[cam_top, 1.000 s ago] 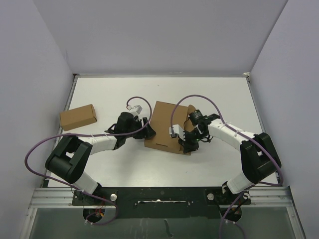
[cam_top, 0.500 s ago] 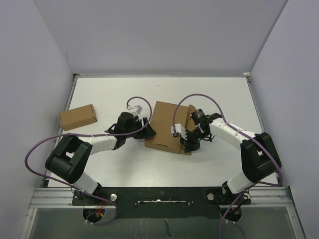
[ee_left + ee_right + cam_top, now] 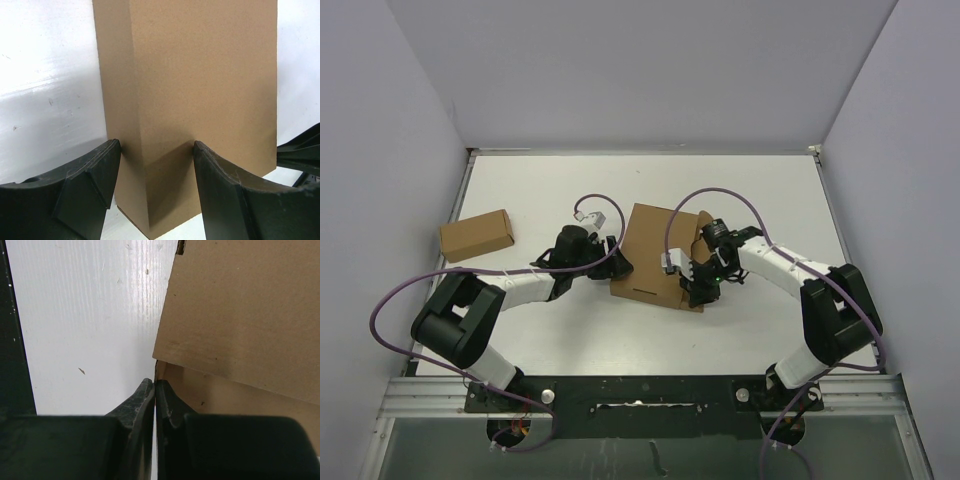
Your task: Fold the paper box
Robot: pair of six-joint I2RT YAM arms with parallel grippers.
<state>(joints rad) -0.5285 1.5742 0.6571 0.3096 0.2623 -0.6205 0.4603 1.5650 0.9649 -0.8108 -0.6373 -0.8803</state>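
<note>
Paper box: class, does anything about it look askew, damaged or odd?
The box lies turned askew to the table edges, and its right flap stands raised and curved beside the right gripper, not flat. No tear shows.

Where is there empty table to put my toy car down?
Free: the far strip of table between the back wall and the paper box, the far right corner, and the near strip in front of the box. Crowded: the middle, where the left arm and right arm meet the box, and the left edge by the small brown box.
</note>
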